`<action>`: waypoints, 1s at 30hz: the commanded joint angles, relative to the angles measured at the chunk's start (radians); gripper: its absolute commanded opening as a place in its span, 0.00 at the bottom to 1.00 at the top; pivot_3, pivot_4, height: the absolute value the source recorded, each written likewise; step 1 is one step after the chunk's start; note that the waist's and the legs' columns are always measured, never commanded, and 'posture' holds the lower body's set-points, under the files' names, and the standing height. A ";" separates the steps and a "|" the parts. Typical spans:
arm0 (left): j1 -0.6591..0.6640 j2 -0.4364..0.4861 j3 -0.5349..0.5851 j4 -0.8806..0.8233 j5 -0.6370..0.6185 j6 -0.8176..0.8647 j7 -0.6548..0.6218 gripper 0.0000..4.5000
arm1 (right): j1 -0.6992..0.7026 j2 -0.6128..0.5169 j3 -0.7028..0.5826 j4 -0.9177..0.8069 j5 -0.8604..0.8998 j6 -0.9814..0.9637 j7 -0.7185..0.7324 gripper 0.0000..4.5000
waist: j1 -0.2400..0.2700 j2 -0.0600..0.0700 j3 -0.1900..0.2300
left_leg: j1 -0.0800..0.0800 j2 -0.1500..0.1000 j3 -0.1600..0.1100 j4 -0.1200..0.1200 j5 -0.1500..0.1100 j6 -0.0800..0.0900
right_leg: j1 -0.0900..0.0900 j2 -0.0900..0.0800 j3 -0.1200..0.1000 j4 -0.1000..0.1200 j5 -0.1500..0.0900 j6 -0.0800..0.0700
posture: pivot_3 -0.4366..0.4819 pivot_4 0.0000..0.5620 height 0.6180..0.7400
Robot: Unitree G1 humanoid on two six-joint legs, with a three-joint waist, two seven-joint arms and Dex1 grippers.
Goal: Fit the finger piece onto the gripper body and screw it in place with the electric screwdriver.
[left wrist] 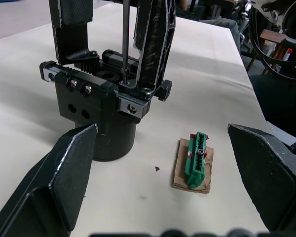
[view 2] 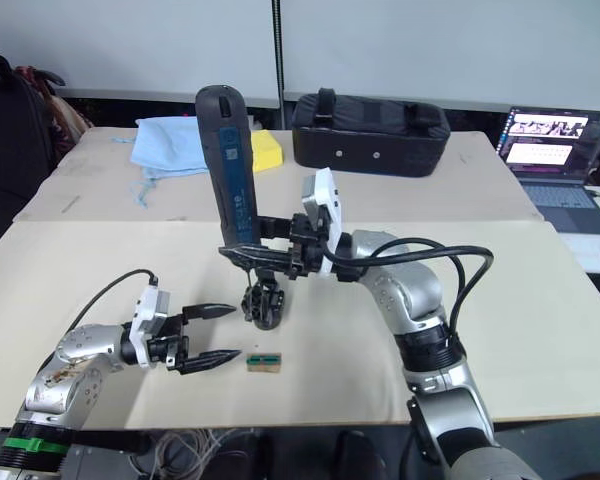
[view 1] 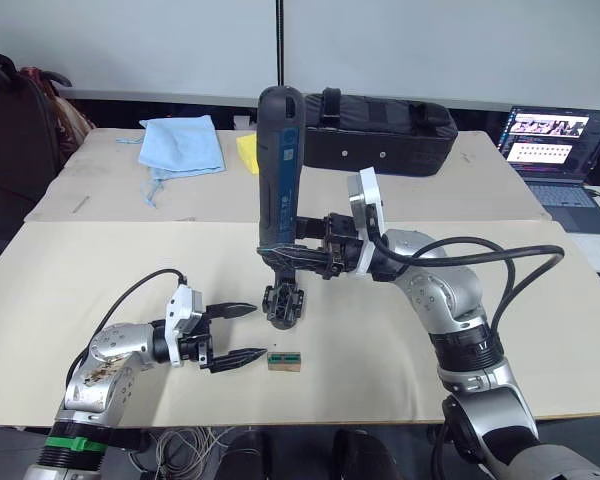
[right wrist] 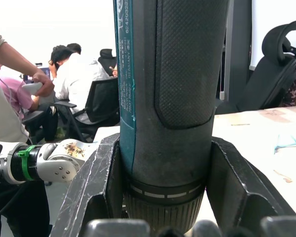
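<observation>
while one electric screwdriver stands clamped — one gripper body below.

upright electric screwdriver, bit on gripper body

Matt textured grip, electric screwdriver

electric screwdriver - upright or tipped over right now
Upright. The electric screwdriver stands near vertical, clamped in the right gripper, its thin bit pointing down into the gripper body on the table.
</observation>
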 commanded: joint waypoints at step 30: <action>-0.264 -0.096 -0.127 0.292 0.189 -0.060 0.008 1.00 | -0.004 -0.010 -0.002 -0.073 0.007 -0.029 -0.011 0.43 | 0.001 0.000 0.000 | 0.000 0.000 0.000 0.001 0.000 0.000 | 0.000 0.000 0.000 0.002 0.001 0.002 | 0.48 0.27 1.00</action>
